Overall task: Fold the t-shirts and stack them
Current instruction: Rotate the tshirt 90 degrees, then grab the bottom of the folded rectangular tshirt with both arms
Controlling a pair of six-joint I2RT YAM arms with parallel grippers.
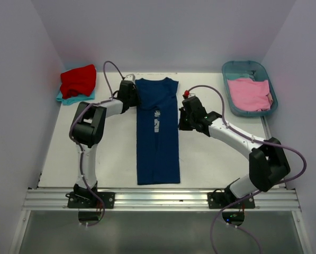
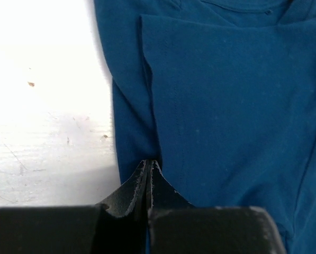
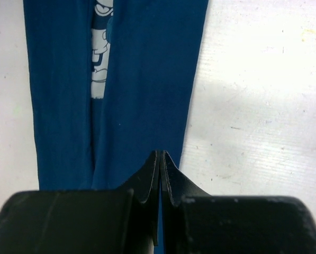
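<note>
Navy blue cloth t-shirt [image 1: 158, 132], laid at the centre of the table [image 1: 216, 164] as a lengthwise strip, is flanked at 11 and 2 o'clock by left gripper [image 2: 149, 166] and right gripper [image 3: 160, 159], both clenched; crosswise folding, judged next, requires its end corners grasped.

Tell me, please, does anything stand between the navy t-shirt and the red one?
Only the left gripper, shut at the left edge of the navy t-shirt, lies toward the red t-shirt; nothing else visible does.
</note>
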